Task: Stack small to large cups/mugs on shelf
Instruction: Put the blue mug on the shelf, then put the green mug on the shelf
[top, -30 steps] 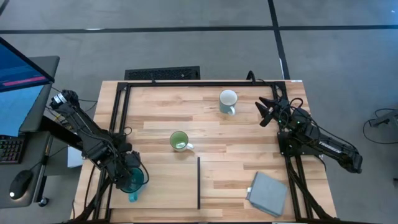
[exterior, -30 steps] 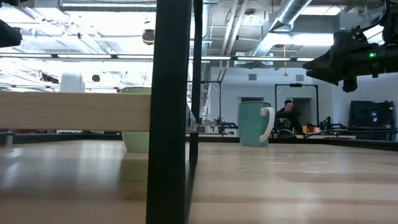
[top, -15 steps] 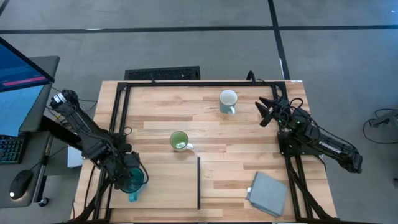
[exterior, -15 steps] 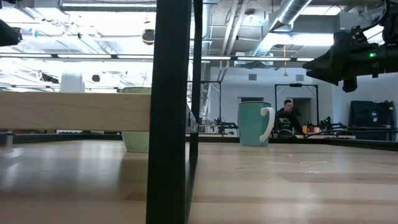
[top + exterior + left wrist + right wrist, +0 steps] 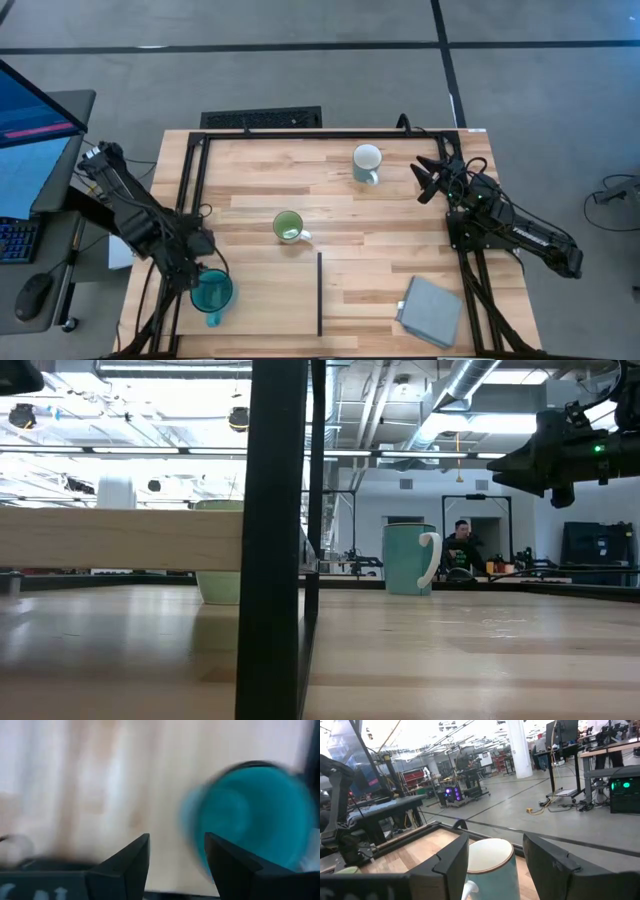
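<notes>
The teal mug (image 5: 211, 293) stands upright on its base near the left end of the pale shelf panel (image 5: 265, 305), handle toward the near edge. It shows blurred in the left wrist view (image 5: 250, 815). My left gripper (image 5: 197, 270) (image 5: 175, 845) is open, just far-left of that mug and clear of it. The light green mug (image 5: 288, 227) (image 5: 220, 555) stands on the table beyond the shelf. The white mug with a pale blue-green wall (image 5: 367, 163) (image 5: 490, 865) stands near the far edge. My right gripper (image 5: 422, 181) (image 5: 495, 845) is open, right of it.
A thin black strip (image 5: 319, 293) runs along the shelf's right edge. A grey-blue square pad (image 5: 431, 311) lies at the near right corner. A black frame (image 5: 190, 200) borders the table's far and left sides. Bare tabletop lies between the mugs.
My left gripper, which sat over the teal mug, has drawn back up and toward the table's far-left. The mug now stands uncovered in about the same spot on the shelf. The right arm has kept still.
</notes>
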{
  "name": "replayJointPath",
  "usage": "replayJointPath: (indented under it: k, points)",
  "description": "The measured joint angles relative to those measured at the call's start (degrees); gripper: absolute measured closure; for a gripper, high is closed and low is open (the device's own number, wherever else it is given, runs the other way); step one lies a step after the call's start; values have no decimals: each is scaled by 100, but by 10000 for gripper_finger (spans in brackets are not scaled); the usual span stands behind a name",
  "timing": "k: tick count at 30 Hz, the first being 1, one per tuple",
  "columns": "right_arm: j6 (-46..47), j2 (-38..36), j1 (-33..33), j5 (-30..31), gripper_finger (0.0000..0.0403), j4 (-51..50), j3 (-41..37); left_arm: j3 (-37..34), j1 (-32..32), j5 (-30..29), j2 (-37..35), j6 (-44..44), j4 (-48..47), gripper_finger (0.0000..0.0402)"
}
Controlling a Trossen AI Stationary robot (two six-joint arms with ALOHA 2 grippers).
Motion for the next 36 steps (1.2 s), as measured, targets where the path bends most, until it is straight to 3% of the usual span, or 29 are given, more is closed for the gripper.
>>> replayJointPath:
  k: [5,12,16,25,31,36]
  points:
    - [-5,1,0,0,194,-2,-2,50,4,-374,2,-70,-822,223]
    - [-145,1,0,0,194,0,0,50,78,-2938,0,1,-992,223]
    - [-152,0,0,0,194,-2,0,50,321,-3782,2,-25,-636,223]
    - [-152,0,0,0,194,-1,-1,50,1781,-4247,6,362,-61,223]
    - [-152,1,0,0,194,-2,0,50,3069,-3806,4,251,258,223]
    - [-150,1,0,0,194,0,-1,50,3861,-3141,9,801,1131,223]
